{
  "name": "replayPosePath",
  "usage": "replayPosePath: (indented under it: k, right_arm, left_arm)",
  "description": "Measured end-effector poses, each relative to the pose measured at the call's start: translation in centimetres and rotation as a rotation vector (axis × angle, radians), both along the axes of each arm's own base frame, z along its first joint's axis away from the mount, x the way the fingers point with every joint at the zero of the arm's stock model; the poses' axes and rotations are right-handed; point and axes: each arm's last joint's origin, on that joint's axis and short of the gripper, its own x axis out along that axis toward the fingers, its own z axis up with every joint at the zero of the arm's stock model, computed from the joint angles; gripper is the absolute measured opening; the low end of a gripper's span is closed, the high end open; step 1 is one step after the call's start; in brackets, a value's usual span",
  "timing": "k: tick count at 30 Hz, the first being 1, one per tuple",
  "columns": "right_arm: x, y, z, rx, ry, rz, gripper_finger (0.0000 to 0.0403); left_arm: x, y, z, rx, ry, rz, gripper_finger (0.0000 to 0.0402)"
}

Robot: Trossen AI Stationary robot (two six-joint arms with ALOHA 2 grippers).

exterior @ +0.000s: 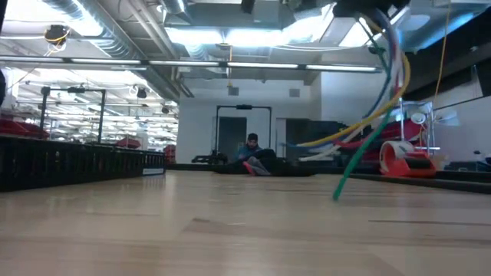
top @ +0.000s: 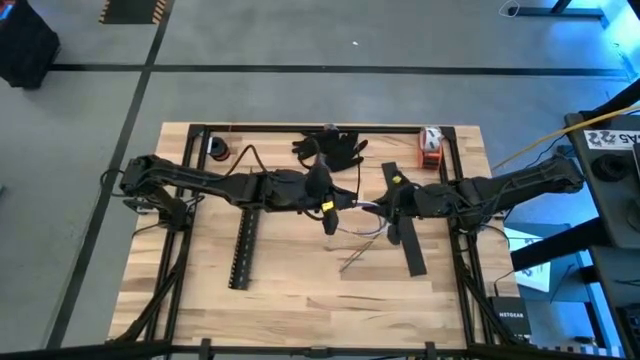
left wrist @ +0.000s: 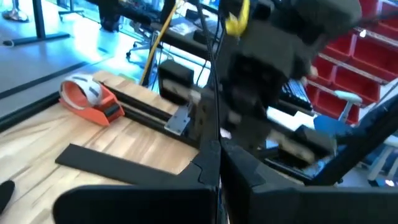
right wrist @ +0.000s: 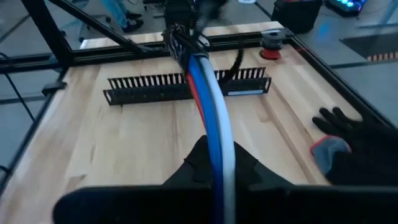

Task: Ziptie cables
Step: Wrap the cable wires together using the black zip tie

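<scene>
The cables (right wrist: pixel 208 106), a bundle of blue, white and red wires, span between my two raised grippers. They show in the high view (top: pixel 362 210) at mid-table. In the low view the cables (exterior: pixel 381 100) arc down, and the green free end (exterior: pixel 337 193) hangs just above the wood. My right gripper (right wrist: pixel 217 177) is shut on the bundle. My left gripper (top: pixel 328 207) is shut at the bundle's other end. Loose wire ends hang over the table below them. My left gripper meets the bundle's dark-tipped end (right wrist: pixel 178 38), coming roughly level from the table's left. Its own dark fingers hide the hold. In its wrist view a thin dark strand (left wrist: pixel 216 118) runs out from between the shut fingers (left wrist: pixel 242 180). The bundle is lifted there. My right gripper pinches the bundle (right wrist: pixel 219 158) between its two fingers, coming from the table's right and slanting slightly down. The wires run out along the fingers toward the left gripper in a shallow arch. Behind the hold, the loose ends (exterior: pixel 307 149) hang down.
A black slotted channel (top: pixel 243 250) lies left of centre and a flat black strip (top: pixel 407 230) right of centre. Black gloves (top: pixel 332 148), a red tape dispenser (top: pixel 430 145) and a red spool (top: pixel 218 150) sit along the far edge. A black frame (top: pixel 300 128) borders the table.
</scene>
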Motion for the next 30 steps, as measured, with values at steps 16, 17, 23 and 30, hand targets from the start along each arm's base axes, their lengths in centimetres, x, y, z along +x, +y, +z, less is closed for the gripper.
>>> replayPosePath:
  k: [16,17,23,30]
  right_arm:
    - [1.9,0.4,1.2,-0.163,0.121,0.036,0.0006]
    - [2.0,0.4,1.5,-0.164,0.108,0.037,0.0006]
    - [2.3,0.5,1.2,-0.184,0.127,0.048,0.0006]
    - [3.6,0.9,-0.6,-0.193,0.217,0.074,0.0006]
  left_arm:
    - [1.6,-0.2,-1.2,0.009,-0.042,-0.053,0.0001]
    - [1.6,-0.2,-1.2,0.022,-0.038,-0.054,0.0001]
    - [1.7,-0.2,-1.4,0.111,-0.022,-0.067,0.0001]
    - [3.2,-0.4,-4.2,0.133,0.036,-0.074,0.0001]
